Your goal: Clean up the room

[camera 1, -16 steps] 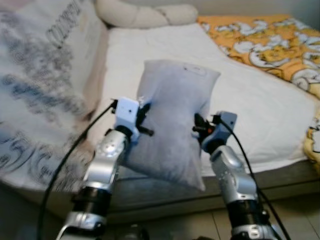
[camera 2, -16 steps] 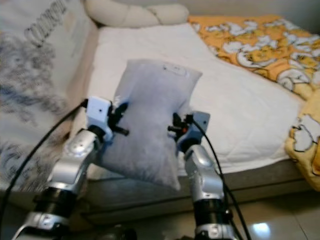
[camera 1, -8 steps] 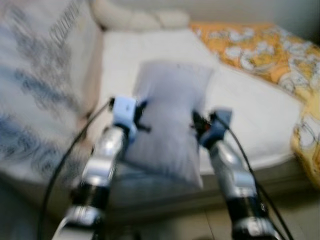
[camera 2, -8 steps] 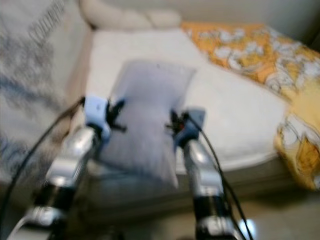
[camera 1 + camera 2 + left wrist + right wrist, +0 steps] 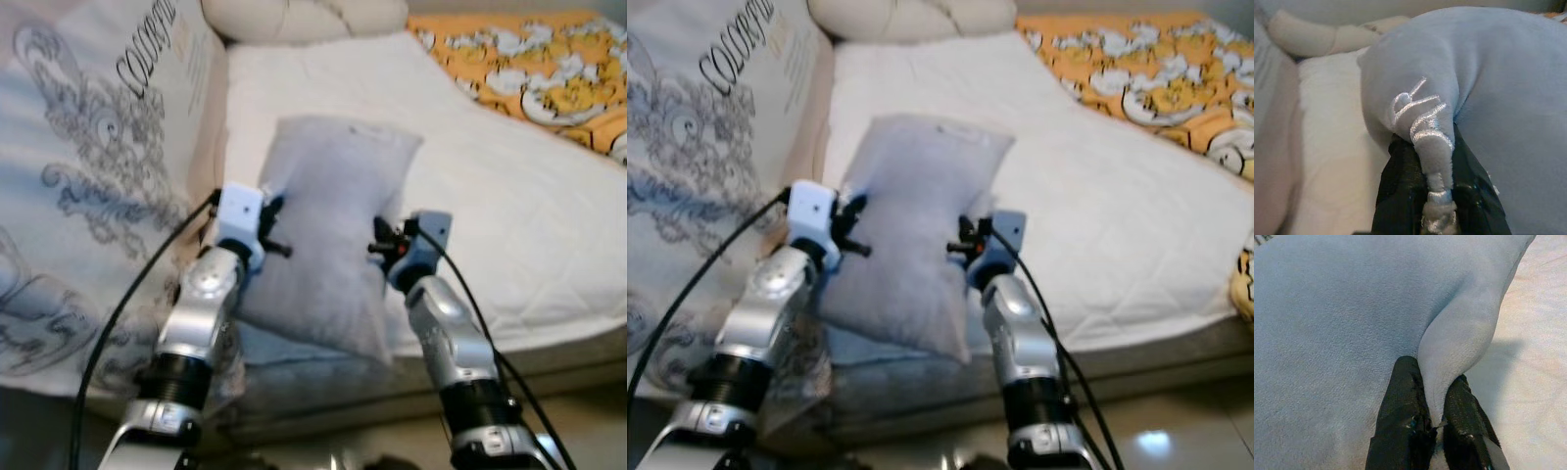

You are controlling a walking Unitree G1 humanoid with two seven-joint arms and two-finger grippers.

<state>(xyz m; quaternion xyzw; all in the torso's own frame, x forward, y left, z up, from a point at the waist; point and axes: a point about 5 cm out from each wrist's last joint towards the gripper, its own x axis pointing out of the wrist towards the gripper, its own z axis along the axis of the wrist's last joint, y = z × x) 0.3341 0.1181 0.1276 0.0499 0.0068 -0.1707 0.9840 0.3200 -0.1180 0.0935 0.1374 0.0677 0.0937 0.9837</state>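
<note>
The grey pillow (image 5: 333, 230) hangs above the bed's (image 5: 509, 225) near edge, pinched at its sides by the left tool (image 5: 1425, 196) and right tool (image 5: 1436, 423). It looks light, soft and floppy, so bunched edge folds seem the surest hold.

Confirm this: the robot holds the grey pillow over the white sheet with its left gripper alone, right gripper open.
Wrong about the right gripper: the right wrist view shows it shut on a fold of the grey pillow. The left gripper pinches it too, above the white sheet.
</note>
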